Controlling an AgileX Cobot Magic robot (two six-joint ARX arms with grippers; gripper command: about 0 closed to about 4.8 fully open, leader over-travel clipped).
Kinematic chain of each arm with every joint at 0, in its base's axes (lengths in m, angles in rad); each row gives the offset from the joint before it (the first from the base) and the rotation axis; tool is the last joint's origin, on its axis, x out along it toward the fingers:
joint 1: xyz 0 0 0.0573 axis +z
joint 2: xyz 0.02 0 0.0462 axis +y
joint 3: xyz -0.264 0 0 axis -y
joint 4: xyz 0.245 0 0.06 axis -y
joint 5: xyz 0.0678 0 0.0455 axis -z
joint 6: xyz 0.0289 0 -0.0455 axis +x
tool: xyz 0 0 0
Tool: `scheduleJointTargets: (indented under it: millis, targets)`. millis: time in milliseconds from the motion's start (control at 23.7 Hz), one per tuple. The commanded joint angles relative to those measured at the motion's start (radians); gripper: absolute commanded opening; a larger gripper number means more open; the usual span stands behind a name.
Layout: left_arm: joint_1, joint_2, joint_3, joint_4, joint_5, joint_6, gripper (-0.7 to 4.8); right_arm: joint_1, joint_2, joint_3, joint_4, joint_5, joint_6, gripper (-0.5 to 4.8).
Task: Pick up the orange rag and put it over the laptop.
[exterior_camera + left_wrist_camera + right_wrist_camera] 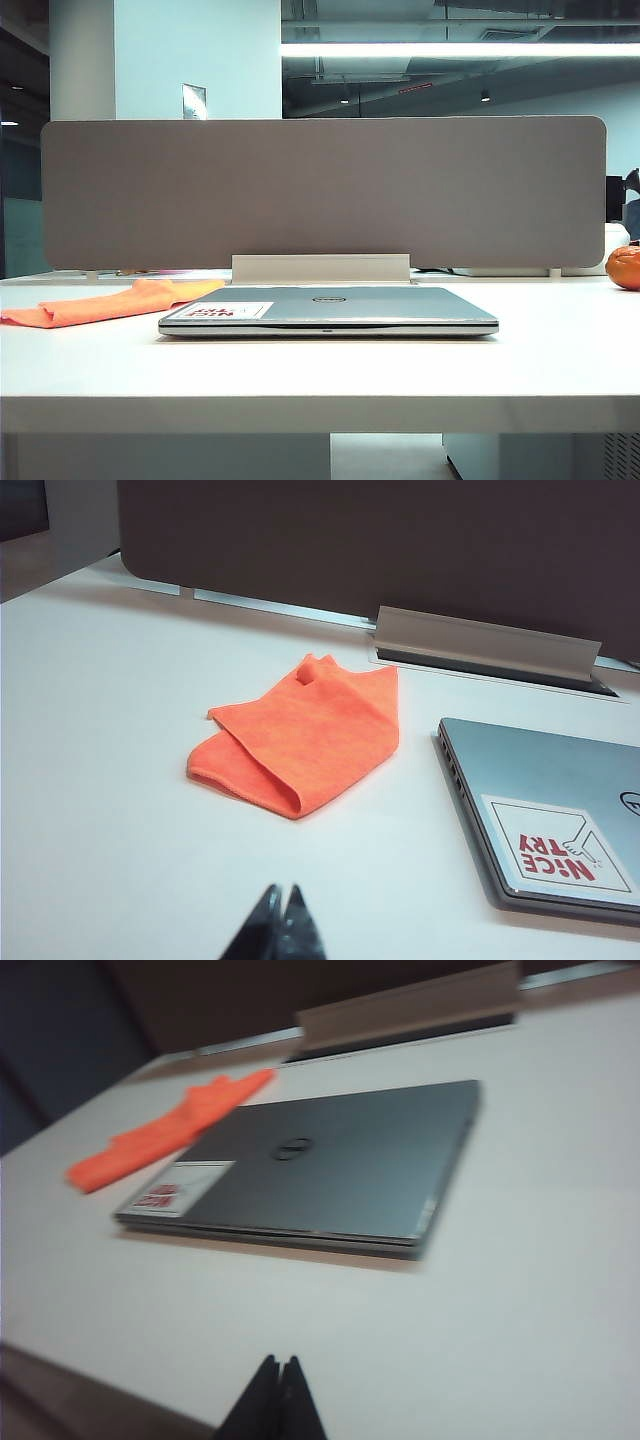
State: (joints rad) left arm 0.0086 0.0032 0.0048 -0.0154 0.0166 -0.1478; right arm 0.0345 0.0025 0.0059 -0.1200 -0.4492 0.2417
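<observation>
Rag [300,735] folded beside laptop [545,810]; left hand [280,920], right hand [278,1395] both pinched together, empty, well short. Open left, pinch top fold.

I note a white desk [320,375] backed by a grey-brown partition panel [320,190] — beyond it, a pale pillar [165,55] and a lit ceiling strip light [460,49].

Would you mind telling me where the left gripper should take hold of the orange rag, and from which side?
Probably from above, at the raised peak on the far edge of the rag, nearest the divider. The rag lies folded flat on the table, so that bump is the only part standing proud. The laptop lies apart beside it. Both the left gripper and the right gripper are shut and must open first.
</observation>
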Motion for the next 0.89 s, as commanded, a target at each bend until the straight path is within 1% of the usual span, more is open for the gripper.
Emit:
scheduleJointTargets:
  millis: [42,338,380,464,591,802,886]
  targets:
    - [-0.001,0.001,0.003,0.009,0.003,0.001,-0.06,0.001,-0.002,-0.003,0.044,-0.124,0.002,-0.05]
    - [-0.001,0.001,0.003,0.003,0.003,0.001,-0.06,0.001,-0.002,-0.003,0.05,-0.232,0.002,-0.05]
    - [-0.001,0.001,0.003,0.002,0.003,0.001,-0.06,0.001,-0.002,-0.003,0.05,-0.266,0.002,-0.05]
    - [-0.001,0.001,0.003,0.002,0.005,-0.001,-0.06,0.001,-0.002,-0.003,0.05,-0.294,0.002,-0.05]
    - [-0.001,0.001,0.004,0.003,0.005,-0.026,-0.06,0.001,-0.002,-0.003,0.05,-0.293,0.002,-0.05]
    - [-0.001,0.001,0.007,0.019,0.007,-0.032,-0.06,0.001,-0.002,-0.003,0.05,-0.293,0.002,-0.05]
    - [-0.001,0.001,0.014,0.015,0.006,-0.058,-0.06,0.001,-0.002,-0.003,0.05,-0.293,0.002,-0.05]
